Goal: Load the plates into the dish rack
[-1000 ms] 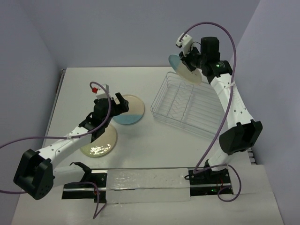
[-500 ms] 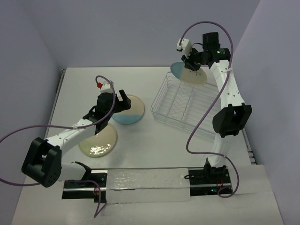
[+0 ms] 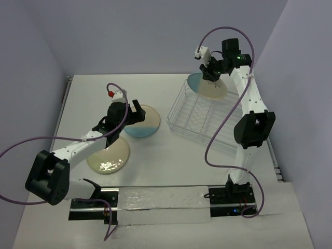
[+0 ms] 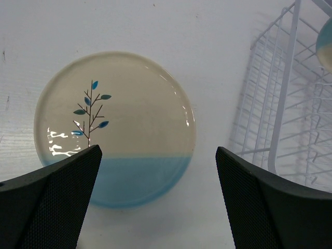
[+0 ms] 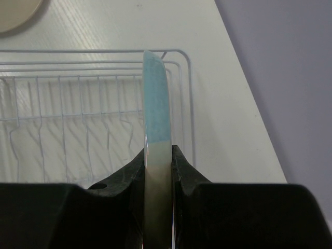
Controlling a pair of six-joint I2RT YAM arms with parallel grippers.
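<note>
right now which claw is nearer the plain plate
Left. The left claw is open over the sprig plate beside the plain plate; the right claw holds the third plate over the rack, far across the table.

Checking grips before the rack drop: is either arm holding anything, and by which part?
The right gripper pinches a blue-and-cream plate by its rim, on the cream half, over the dish rack. The left gripper is open and holds nothing.
</note>
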